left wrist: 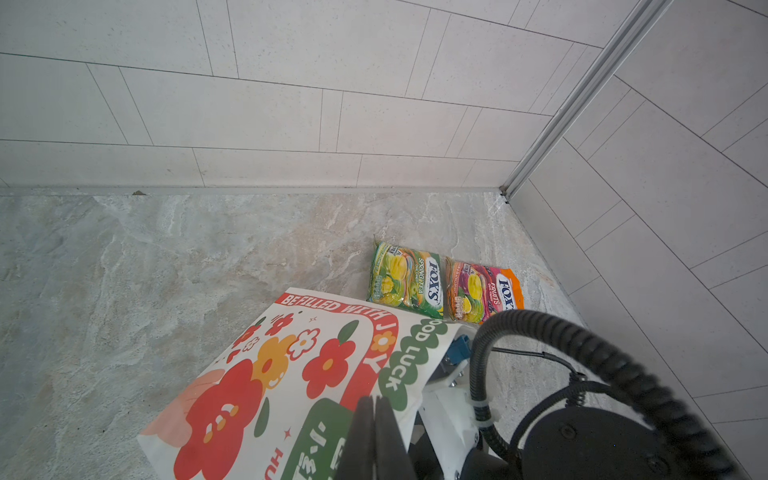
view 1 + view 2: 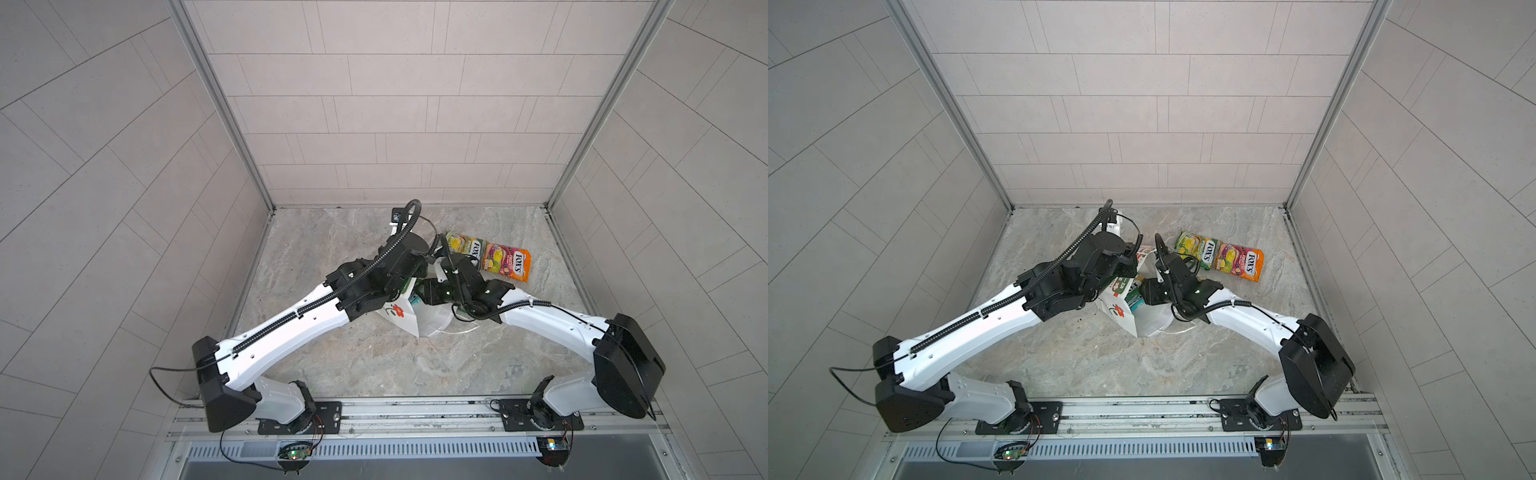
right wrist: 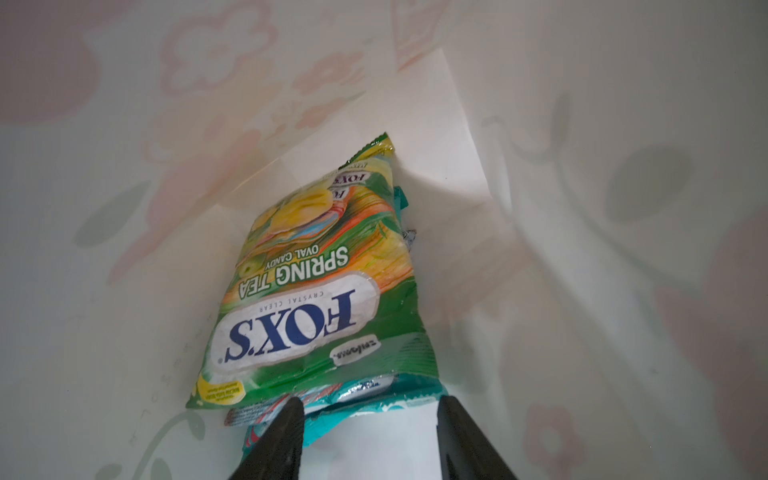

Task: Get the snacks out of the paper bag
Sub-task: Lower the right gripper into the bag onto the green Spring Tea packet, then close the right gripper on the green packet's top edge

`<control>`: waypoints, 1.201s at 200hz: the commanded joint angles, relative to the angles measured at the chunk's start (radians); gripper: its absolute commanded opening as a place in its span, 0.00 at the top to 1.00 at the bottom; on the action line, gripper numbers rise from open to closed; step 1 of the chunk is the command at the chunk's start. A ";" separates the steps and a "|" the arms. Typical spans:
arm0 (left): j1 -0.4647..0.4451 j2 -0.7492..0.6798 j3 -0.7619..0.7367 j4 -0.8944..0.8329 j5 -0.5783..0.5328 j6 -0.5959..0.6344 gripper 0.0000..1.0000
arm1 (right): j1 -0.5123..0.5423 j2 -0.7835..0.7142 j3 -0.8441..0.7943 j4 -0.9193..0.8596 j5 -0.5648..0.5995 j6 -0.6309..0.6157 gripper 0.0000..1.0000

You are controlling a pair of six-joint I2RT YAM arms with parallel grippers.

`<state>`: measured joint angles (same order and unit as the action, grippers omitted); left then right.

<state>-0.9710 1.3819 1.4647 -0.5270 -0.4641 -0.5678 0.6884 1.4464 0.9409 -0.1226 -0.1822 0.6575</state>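
White paper bag (image 2: 405, 326) lies tipped mid-bench, its rim apparently pinched in the closed left end effector (image 1: 374, 405). Inside, the right end effector (image 3: 369, 405) stands half-wide astride a teal packet (image 3: 415, 392) beneath a green packet (image 3: 316, 291). This looks like the extraction step; next it should close and draw back.

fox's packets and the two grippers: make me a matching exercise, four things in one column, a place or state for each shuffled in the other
A. orange-pink glossy FOX'S packet
B. teal glossy packet
C. left gripper
D. right gripper

1. open, inside the flowered white paper bag
2. lying on the grey marble table
3. shut on the bag's wall
4. in the bag, under a green FOX'S packet

Pairs: A-2, B-4, C-3, D-1
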 commanded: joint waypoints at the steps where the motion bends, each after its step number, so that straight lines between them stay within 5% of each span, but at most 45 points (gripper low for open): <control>1: 0.005 0.000 0.010 0.018 0.001 0.016 1.00 | 0.003 0.023 0.005 0.049 0.050 0.095 0.47; 126: 0.005 0.006 0.016 0.022 0.033 0.028 1.00 | 0.004 0.127 0.070 0.091 0.072 0.166 0.42; 189: 0.005 0.000 0.011 0.022 0.035 0.032 1.00 | 0.005 0.142 0.083 0.131 0.030 0.165 0.61; 240: 0.004 0.000 0.007 0.025 0.039 0.032 1.00 | 0.005 0.172 0.106 0.107 0.039 0.174 0.64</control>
<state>-0.9710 1.3876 1.4647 -0.5198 -0.4232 -0.5488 0.6930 1.5940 1.0206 -0.0109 -0.1497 0.8143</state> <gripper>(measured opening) 0.036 0.363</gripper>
